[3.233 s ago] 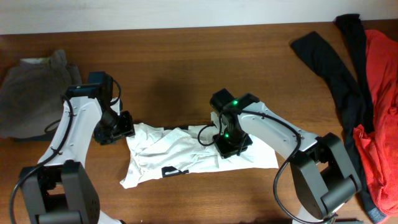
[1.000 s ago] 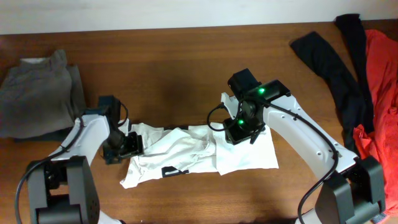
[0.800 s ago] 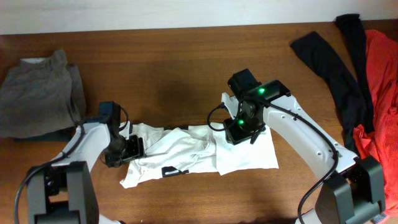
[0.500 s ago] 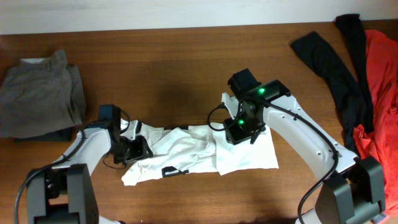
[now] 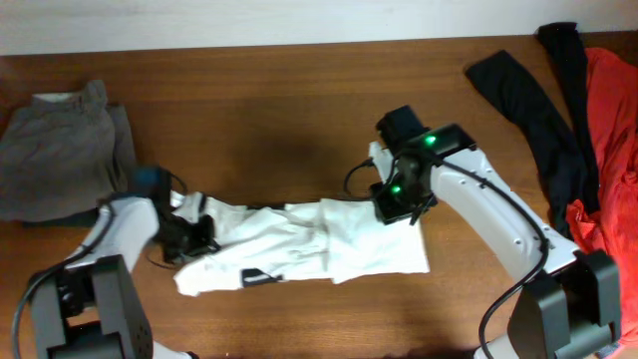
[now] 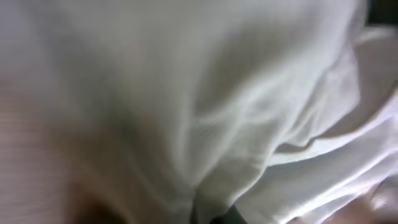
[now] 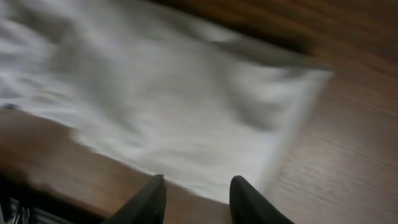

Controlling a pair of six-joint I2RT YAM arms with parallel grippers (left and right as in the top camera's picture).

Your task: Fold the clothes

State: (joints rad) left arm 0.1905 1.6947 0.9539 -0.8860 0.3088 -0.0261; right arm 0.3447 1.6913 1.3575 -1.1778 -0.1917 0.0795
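1. Wood first: the brown table point(image 5: 299, 100) fills my overhead view, and all the cloth lies on it.
2. White T-shirt point(image 5: 299, 244): it lies near the table's front edge, drawn out into a long, rumpled band between my two arms. Its right part is flatter and wider, its left end bunched and narrow.
3. Grey garment point(image 5: 60, 150): a folded pile at the far left, well apart from the shirt.
4. Orange-red garment point(image 5: 613, 150): heaped against the right edge and partly cut off by the frame.
5. Black garment point(image 5: 543, 120): a long strip beside the orange-red one, running from the far right corner down along it and touching it.
6. Right gripper point(image 5: 399, 204): it sits over the shirt's upper right corner. On my right wrist camera the two dark fingers point(image 7: 152, 199) stand apart above the white cloth's edge and bare wood. The picture is blurred, and I see nothing pinched between them.
7. Left gripper point(image 5: 189, 239): it is low at the shirt's left end, clamped closed on the bunched fabric. My left wrist camera shows only blurred white folds pressed close.
8. Black print point(image 5: 249, 278): a small dark mark shows on the shirt's lower left fold.
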